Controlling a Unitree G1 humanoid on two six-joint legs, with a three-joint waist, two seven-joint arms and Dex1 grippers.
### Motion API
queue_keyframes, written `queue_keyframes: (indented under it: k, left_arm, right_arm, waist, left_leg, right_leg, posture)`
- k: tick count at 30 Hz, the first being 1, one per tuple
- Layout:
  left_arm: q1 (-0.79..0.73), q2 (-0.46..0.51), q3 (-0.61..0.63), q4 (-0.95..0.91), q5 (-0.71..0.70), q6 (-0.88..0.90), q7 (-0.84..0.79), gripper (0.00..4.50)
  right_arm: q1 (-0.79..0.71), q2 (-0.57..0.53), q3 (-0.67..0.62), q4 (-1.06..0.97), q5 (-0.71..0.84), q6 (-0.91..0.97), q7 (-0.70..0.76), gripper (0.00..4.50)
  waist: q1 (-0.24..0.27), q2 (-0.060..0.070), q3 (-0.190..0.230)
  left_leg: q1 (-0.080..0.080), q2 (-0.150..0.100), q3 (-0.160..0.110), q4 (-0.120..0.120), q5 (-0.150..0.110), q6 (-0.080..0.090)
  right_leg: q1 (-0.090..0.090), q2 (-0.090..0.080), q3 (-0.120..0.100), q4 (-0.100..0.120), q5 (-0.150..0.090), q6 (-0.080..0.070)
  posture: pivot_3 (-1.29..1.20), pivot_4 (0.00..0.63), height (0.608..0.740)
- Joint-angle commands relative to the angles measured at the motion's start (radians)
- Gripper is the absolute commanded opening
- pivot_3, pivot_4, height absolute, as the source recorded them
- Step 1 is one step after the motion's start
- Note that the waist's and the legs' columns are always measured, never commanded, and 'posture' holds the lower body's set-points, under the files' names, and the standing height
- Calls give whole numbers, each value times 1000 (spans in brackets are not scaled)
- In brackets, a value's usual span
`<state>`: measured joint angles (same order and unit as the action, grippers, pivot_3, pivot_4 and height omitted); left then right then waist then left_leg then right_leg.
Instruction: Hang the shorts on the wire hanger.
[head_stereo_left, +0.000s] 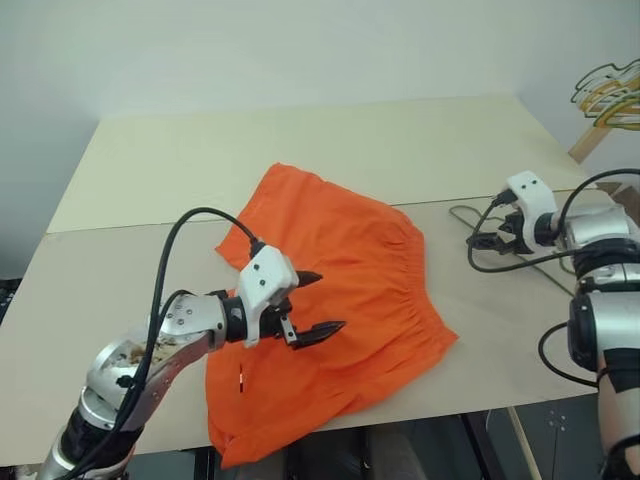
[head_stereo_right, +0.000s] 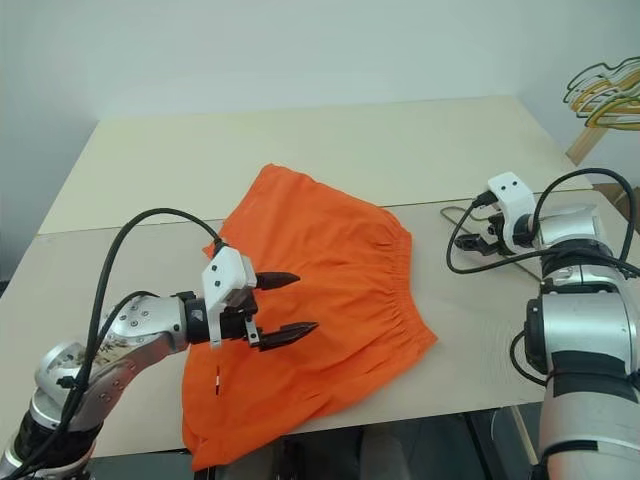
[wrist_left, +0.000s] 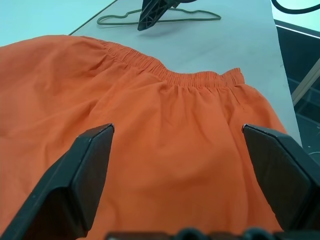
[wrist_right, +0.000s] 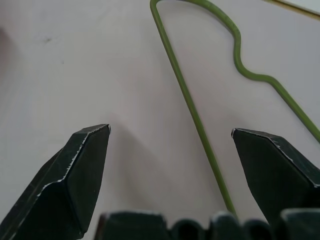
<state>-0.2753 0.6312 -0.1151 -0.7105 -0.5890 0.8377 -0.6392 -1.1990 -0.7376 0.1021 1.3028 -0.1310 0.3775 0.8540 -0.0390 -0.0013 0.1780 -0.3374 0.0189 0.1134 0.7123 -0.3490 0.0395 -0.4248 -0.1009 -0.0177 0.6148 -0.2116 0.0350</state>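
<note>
On the pale bench (head_stereo_left: 130, 190) the shorts (head_stereo_left: 340, 300) lie spread flat near the front edge, waistband gathered toward the robot's right, one leg hanging slightly over the front edge. A tiny white mark (head_stereo_left: 241, 379) shows on the cloth near that front leg.

Above the shorts the left tool (head_stereo_left: 318, 303) hovers, its two black fingers spread wide and holding nothing; in the left wrist view the orange cloth lies between and beyond the fingertips (wrist_left: 95, 150) with a clear gap below them.

Well apart from the shorts, toward the robot's right, the wire hanger (wrist_left: 165, 17) lies flat on the bench. The right tool (head_stereo_left: 483, 240) is just above it, fingers wide apart and empty. In the right wrist view a straight run of the wire passes between the two fingers, nearer the one on the side of the hook's bend; whether either finger touches the wire cannot be told. Black cables loop from the right wrist over the bench near the hanger.

Beyond the bench's far right corner a bunch of coloured hangers (head_stereo_left: 610, 95) hangs on a wooden rail (head_stereo_left: 588, 143). A seam runs across the bench top under the far part of the shorts.
</note>
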Motion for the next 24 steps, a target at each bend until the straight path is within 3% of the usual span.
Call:
queue_keyframes:
  k: [1, 17, 24]
  left_arm:
    - [-1, 8, 5, -39, -6, 2, 8, 4437]
    - [5, 12, -15, -56, 6, 4, 28, 4437]
    - [1, 17, -39, -48, 32, -13, 28, 4437]
  right_arm:
    - [-29, -5, -37, 6, 11, 27, -16, 4500]
    - [-41, 15, -59, 24, -5, 130, 63, 4500]
    - [-24, 17, 57, 12, -105, 76, 178, 4500]
  waist:
    - [0, 0, 0]
    - [0, 0, 0]
    - [0, 0, 0]
  left_leg:
    - [0, 0, 0, 0, 0, 0]
    - [0, -1, 0, 0, 0, 0]
    - [0, -1, 0, 0, 0, -1]
  right_leg:
    - [0, 0, 0, 0, 0, 0]
    - [0, 0, -1, 0, 0, 0]
    - [1, 1, -1, 0, 0, 0]
  posture:
    - [5, 203, 740]
    - [20, 185, 740]
    - [17, 174, 740]
